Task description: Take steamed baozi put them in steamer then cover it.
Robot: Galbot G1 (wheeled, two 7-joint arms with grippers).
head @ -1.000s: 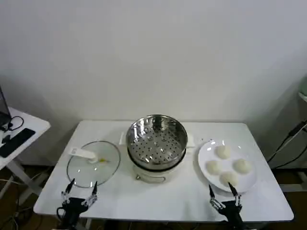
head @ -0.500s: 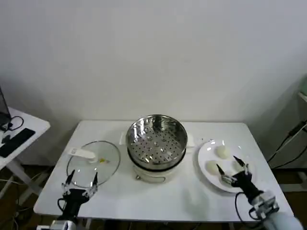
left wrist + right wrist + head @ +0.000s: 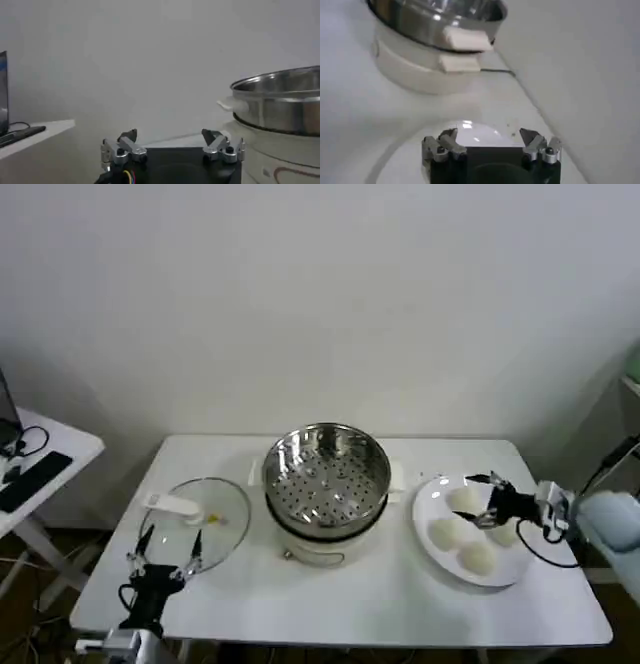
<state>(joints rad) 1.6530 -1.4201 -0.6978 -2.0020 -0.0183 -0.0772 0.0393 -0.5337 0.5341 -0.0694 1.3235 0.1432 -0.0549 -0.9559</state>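
Note:
The steamer (image 3: 325,474), a shiny perforated basket on a cream pot, stands mid-table with nothing in it. Several cream-white steamed baozi (image 3: 448,532) lie on a white plate (image 3: 426,506) to its right. My right gripper (image 3: 477,500) reaches in from the right over the plate, open, its fingertips on either side of the far baozi (image 3: 462,499); its height above the bun is unclear. In the right wrist view that gripper (image 3: 487,137) is open above the plate, facing the steamer (image 3: 435,15). The cover (image 3: 196,522), a glass lid, lies left of the steamer. My left gripper (image 3: 168,548) hovers open at its near edge.
In the left wrist view the open left gripper (image 3: 170,137) has the steamer (image 3: 280,100) beside it. A side table (image 3: 40,459) with dark cables stands off to the left. Bare tabletop (image 3: 380,594) runs along the front edge.
The right gripper swung from the plate's near edge to its far side, now reaching in from the right. The left gripper rose slightly toward the lid's edge.

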